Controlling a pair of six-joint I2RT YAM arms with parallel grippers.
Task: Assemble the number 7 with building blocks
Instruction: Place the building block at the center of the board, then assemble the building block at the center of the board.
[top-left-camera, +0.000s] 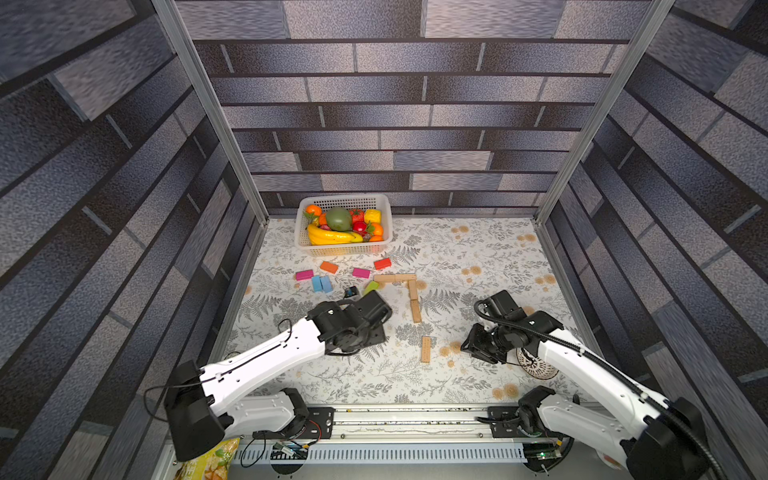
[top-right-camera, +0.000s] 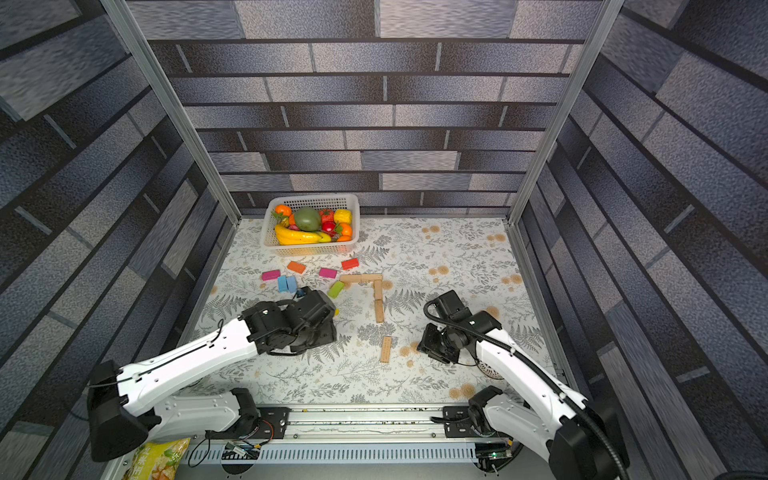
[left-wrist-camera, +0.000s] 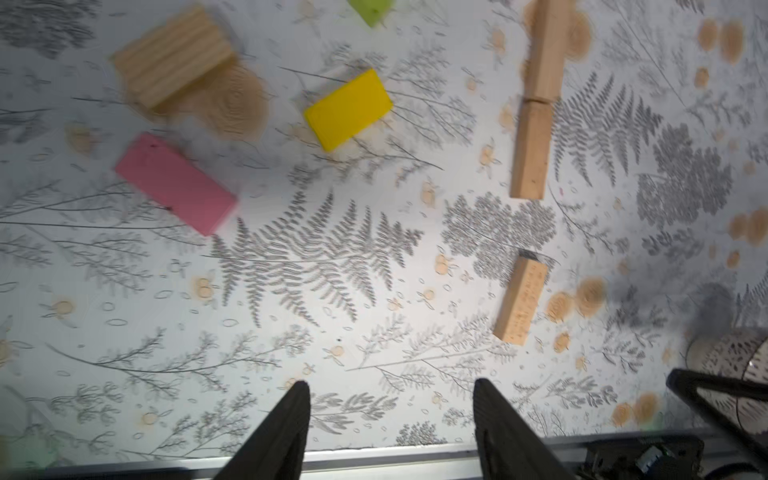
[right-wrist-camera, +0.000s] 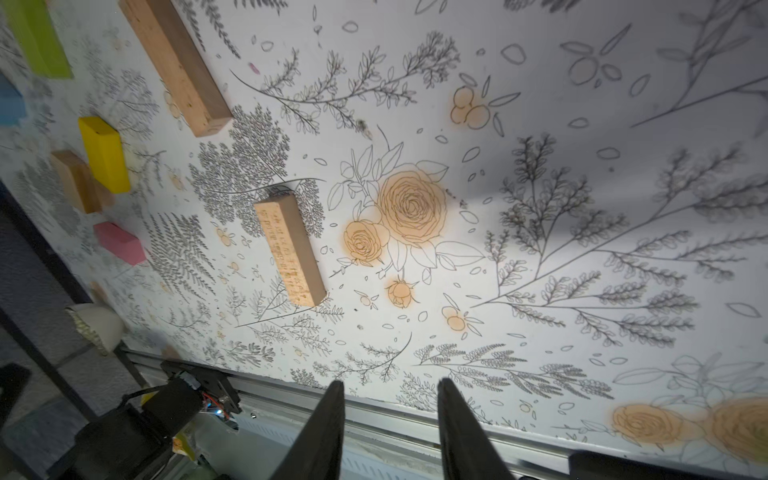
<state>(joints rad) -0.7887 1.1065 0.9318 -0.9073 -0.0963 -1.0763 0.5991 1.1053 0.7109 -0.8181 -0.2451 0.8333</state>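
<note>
**A:** Where does the number 7 lie?

**B:** The number 7 (top-left-camera: 412, 291) is mid-cloth (top-left-camera: 478, 257), built of tan blocks. It has a short bar with a stem running down toward the near rail (top-left-camera: 407, 424). A loose tan block (top-left-camera: 425, 349) lies past the stem's end, roughly in line with it but apart, with bare cloth between.

**A:** And the grippers?

**B:** The left gripper (left-wrist-camera: 391, 384) has its fingers spread wide with nothing between them. The right gripper (right-wrist-camera: 390, 382) is parted more narrowly and is also empty. Neither touches a block.

**A:** Where is it crowded?

**B:** Left of the 7. A green block (top-left-camera: 371, 286) sits just beside the bar's left end. The left wrist view shows a yellow block (left-wrist-camera: 348, 109), a pink block (left-wrist-camera: 174, 183) and a ribbed tan block (left-wrist-camera: 172, 56) near the stem. An orange block (top-left-camera: 328, 267), a red block (top-left-camera: 382, 263), two magenta blocks (top-left-camera: 361, 272) and paired blue blocks (top-left-camera: 321, 283) lie between the 7 and the fruit basket (top-left-camera: 345, 250) at the far wall.

**A:** Where is there open room?

**B:** Right of the stem, where the cloth runs open to the right side rail (top-left-camera: 559, 274). The right arm hangs over its near part, with a patterned cup (top-left-camera: 538, 368) under it.
</note>
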